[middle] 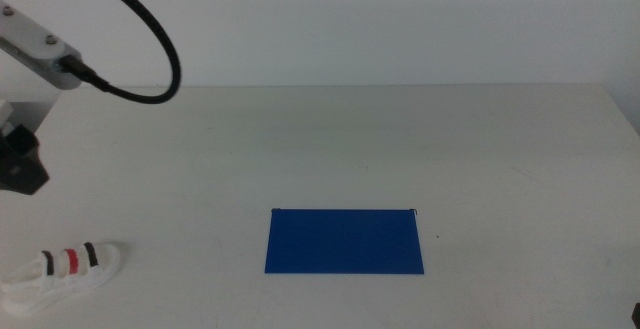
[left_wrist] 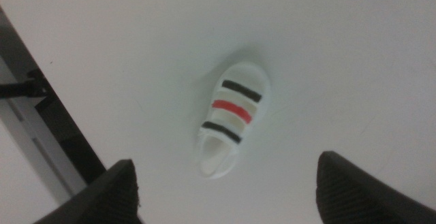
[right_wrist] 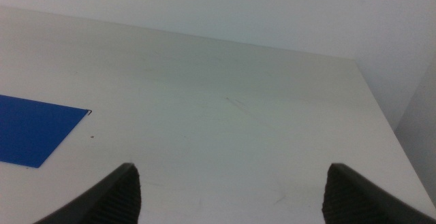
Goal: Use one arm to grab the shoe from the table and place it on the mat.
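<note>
White shoe (left_wrist: 230,118), black-red-black straps, lies flat on the table (left_wrist: 340,60).

Left arm (middle: 35,41), seen in the middle view: a pale grey-white link is marked by two small dark screw heads. A glossy black cable (middle: 150,44) is looped from the link's end in a wide arc. Below it, a black angular block (middle: 22,164) is seen against a white part at the picture's edge.

Left gripper (left_wrist: 225,203), wrist view: two dark jaws, finely textured, matt, with rounded tips.

Right gripper (right_wrist: 228,200), wrist view: two matching dark, textured jaws.
</note>
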Available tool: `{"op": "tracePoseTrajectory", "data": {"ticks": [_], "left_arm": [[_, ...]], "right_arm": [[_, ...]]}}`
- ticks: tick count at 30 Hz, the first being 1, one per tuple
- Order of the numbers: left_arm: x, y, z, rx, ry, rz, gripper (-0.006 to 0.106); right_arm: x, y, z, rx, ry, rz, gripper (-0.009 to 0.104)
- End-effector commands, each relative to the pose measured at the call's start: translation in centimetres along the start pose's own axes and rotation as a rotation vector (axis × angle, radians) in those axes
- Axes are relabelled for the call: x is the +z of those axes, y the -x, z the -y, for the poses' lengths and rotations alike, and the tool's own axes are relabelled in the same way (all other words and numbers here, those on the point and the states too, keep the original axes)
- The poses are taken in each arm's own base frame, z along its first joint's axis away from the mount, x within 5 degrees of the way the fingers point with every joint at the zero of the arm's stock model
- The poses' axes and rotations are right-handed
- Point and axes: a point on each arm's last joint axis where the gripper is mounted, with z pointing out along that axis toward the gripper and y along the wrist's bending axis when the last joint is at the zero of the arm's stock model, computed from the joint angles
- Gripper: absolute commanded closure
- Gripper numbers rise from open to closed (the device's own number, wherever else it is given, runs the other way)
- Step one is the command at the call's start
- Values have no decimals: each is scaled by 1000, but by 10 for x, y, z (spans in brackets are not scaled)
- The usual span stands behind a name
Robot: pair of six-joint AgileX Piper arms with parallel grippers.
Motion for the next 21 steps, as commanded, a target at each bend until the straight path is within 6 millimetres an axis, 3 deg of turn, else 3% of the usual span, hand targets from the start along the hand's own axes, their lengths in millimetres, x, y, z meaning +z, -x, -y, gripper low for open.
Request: {"op": "tracePoseTrajectory", "data": {"ticks": [1,10,21], "left_arm": [[-9,-1,-9,46,-23,-19,13],[18,-13,-40,263,-123,-28,13],[80,-26,-40,380,-302,-160,13]], "right_arm": [[0,5,0,-21,-3,64,17],[0,5,0,-21,-3,64,17],[0,5,0,-21,-3,64,17]]}}
